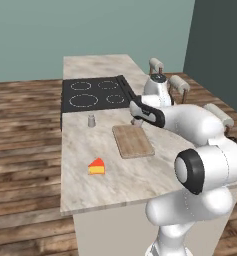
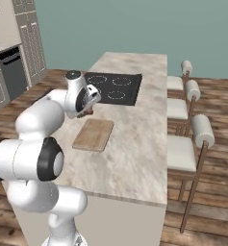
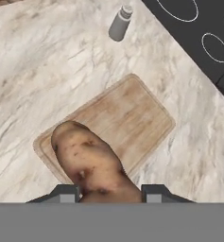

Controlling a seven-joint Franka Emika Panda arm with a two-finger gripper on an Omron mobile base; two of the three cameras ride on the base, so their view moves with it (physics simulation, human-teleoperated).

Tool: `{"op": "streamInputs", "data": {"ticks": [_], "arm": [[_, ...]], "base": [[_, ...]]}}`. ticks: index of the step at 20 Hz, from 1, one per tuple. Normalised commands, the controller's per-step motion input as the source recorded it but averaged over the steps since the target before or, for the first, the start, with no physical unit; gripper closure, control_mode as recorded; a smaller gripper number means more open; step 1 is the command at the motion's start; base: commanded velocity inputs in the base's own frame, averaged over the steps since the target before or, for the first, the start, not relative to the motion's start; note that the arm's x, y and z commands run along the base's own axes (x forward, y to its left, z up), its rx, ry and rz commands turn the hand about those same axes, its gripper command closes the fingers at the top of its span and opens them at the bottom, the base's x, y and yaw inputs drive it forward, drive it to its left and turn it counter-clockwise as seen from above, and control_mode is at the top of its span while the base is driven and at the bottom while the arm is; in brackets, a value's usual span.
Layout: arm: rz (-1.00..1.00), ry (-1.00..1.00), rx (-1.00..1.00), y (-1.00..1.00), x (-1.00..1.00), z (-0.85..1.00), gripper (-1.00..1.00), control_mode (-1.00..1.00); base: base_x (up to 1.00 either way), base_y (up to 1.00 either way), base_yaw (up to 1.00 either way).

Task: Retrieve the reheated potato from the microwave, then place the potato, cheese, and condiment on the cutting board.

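Wooden cutting board lies bare under the potato; gripper clamped on it.

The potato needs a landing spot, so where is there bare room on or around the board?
The cutting board is bare, with the potato held in the gripper above its near end. The counter is free between board and cheese. It is tighter between the shaker and the cooktop.
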Motion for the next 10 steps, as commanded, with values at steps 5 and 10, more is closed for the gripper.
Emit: {"op": "streamInputs", "data": {"ticks": [5,10], "arm": [[0.17,0.02,-0.02,0.02,0.31,-0.36,1.00,-1.00],[0.11,0.00,0.00,0.00,0.40,-0.37,1.00,-1.00]], "base": [[0.00,0.00,0.00],[0.00,0.00,0.00]]}}
